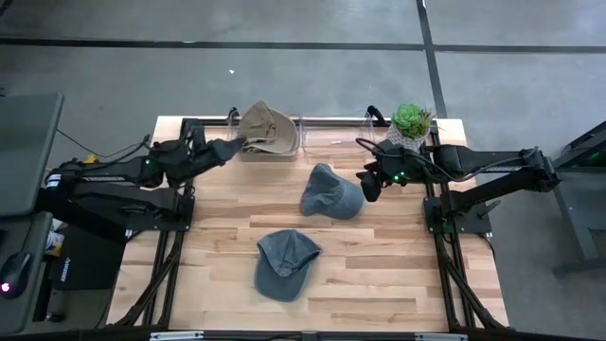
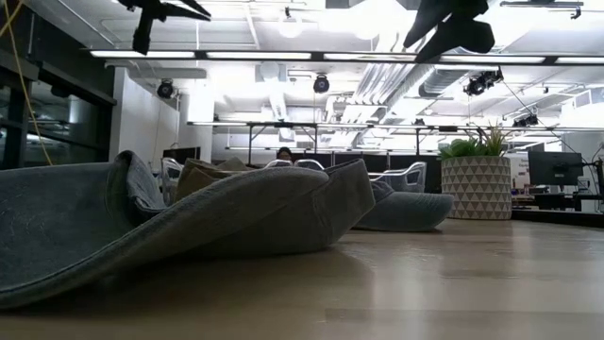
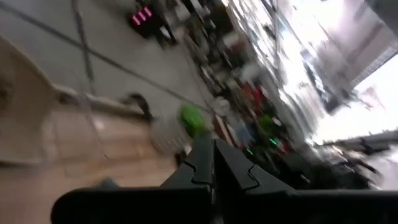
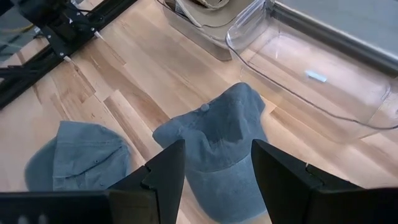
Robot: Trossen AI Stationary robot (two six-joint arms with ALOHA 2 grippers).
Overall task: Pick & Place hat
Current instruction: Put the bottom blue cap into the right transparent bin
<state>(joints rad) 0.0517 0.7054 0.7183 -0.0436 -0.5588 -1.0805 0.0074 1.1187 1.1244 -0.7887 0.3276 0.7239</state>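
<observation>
A tan hat [image 1: 268, 128] sits in a clear bin [image 1: 256, 154] at the table's far edge. A blue hat [image 1: 331, 194] lies crown up at mid-table, and a grey-blue hat [image 1: 284, 263] lies nearer the near edge. My left gripper [image 1: 237, 147] is shut and hovers at the tan hat's left side; the left wrist view shows nothing between its fingers [image 3: 211, 168] and the tan hat [image 3: 15, 93] off to one side. My right gripper [image 1: 371, 182] is open above the blue hat's right side, and its own view looks down on that hat [image 4: 217, 140]. My left gripper's shut fingertips are well above the tan hat's brim [image 1: 248, 142]. They do not touch it.
A second clear bin [image 4: 323, 81] stands beside the first at the far edge, with only a small label in it. A potted succulent [image 1: 412, 121] occupies the far right corner. Bare wood [image 1: 398, 275] lies on the near right side.
</observation>
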